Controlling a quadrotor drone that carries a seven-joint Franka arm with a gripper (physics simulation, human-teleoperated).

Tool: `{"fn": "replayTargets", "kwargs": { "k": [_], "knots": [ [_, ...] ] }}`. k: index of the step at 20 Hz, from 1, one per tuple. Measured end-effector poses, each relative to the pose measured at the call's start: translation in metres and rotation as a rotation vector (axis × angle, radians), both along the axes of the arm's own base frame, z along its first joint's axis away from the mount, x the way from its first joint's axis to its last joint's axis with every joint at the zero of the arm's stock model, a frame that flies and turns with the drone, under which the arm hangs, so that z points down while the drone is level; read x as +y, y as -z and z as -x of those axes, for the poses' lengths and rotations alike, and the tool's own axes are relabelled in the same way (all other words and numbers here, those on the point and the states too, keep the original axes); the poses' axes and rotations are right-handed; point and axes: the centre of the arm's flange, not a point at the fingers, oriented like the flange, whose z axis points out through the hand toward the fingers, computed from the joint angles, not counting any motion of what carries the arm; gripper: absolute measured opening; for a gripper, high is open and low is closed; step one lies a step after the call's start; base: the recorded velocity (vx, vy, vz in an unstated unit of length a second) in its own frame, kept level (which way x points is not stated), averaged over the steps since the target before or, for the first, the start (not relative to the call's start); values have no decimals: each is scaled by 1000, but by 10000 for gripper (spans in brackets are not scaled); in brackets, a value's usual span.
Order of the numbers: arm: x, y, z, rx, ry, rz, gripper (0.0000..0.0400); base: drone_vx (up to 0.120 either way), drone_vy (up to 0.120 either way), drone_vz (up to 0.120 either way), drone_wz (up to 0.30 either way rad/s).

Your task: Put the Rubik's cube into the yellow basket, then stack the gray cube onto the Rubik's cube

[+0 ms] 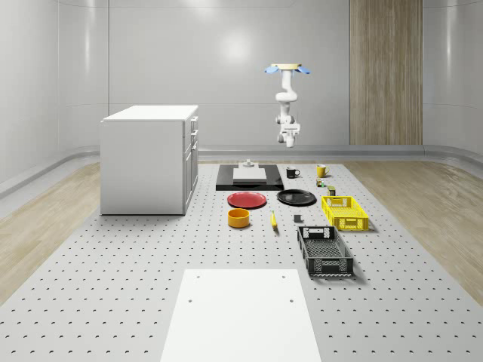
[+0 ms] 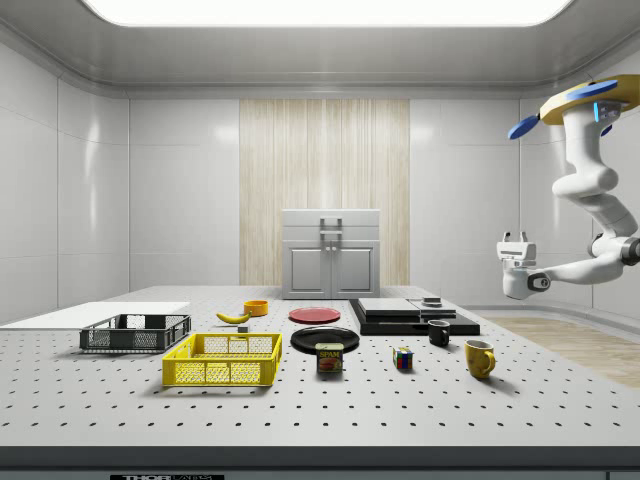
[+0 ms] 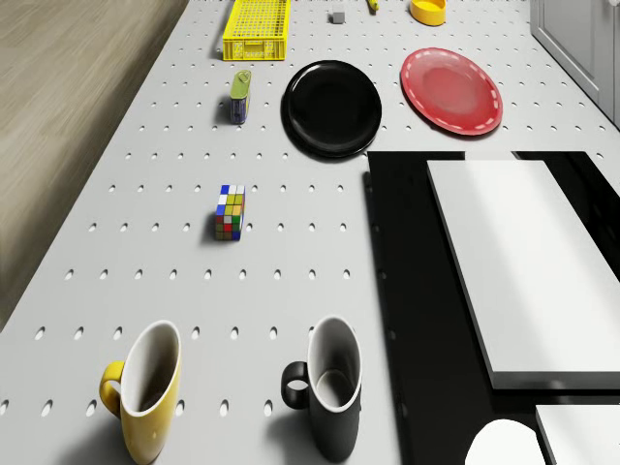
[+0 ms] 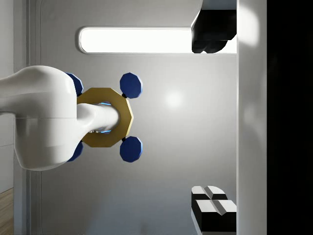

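Step one not started. Drone [image 1: 287, 69] hovers high past the counter's [image 1: 113, 256] far end; claw [image 2: 515, 250] released, empty. Rubik's cube [image 3: 231, 212] sits near the mugs, well apart from yellow basket [image 1: 345, 212]. Next: descend, grasp it.

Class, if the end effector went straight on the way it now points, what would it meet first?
Probably the ceiling: the open end effector points upward, passing just beside the hovering drone, though depth is unclear.
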Motion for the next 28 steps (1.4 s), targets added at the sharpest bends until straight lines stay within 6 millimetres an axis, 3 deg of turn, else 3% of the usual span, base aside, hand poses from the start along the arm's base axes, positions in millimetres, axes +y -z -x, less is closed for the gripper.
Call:
{"fn": "replayTargets", "kwargs": {
  "k": [9, 28],
  "knots": [
    [0, -23, -2, -7, 0, 0, 400, 120, 120, 0, 0],
    [0, -27, -1, -22, 0, 2, 400, 120, 120, 0, 0]
  ]
}}
